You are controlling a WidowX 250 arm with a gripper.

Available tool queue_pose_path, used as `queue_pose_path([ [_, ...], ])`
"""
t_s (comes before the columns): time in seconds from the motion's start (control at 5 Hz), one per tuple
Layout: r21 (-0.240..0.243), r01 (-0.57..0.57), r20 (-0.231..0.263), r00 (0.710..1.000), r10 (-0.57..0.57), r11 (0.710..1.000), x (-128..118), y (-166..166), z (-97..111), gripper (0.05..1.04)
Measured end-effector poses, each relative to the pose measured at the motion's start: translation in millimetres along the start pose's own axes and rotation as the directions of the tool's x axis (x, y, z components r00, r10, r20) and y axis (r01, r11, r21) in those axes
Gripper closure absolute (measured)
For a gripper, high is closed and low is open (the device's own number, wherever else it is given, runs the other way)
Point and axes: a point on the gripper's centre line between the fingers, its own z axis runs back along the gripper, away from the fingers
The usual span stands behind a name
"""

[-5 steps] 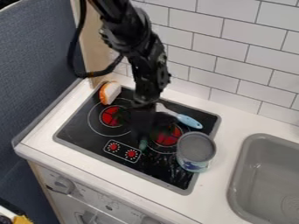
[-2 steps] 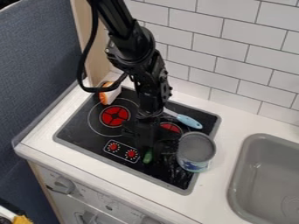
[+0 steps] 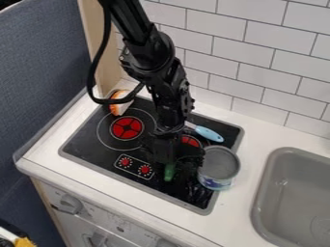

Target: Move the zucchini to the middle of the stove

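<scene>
The black gripper (image 3: pixel 170 161) hangs low over the front middle of the black stove (image 3: pixel 90 137), just right of the printed control knobs. Directly beneath it is the green zucchini (image 3: pixel 170 172), its lower end showing and its upper part hidden by the gripper. The dark gripper blends into the black stove top, so how its fingers stand cannot be told.
A grey-topped can (image 3: pixel 219 166) stands close to the gripper's right, at the stove's right edge. Behind it lies a blue-handled utensil (image 3: pixel 209 134). An orange and white object (image 3: pixel 121 103) sits at the back left corner. The grey sink (image 3: pixel 293 193) is at the right.
The gripper has shifted a little right and toward the front. More of the zucchini shows than at first, slightly farther right. The can has moved slightly right since the last earlier frame.
</scene>
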Motion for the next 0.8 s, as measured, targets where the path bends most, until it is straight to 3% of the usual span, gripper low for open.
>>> queue_pose_path([
  [0.6,0.002,-0.045,-0.113,0.993,0.045,0.999,-13,2,50,0.083],
  [0.8,0.017,-0.044,-0.195,0.98,0.047,0.999,-21,12,72,0.083],
])
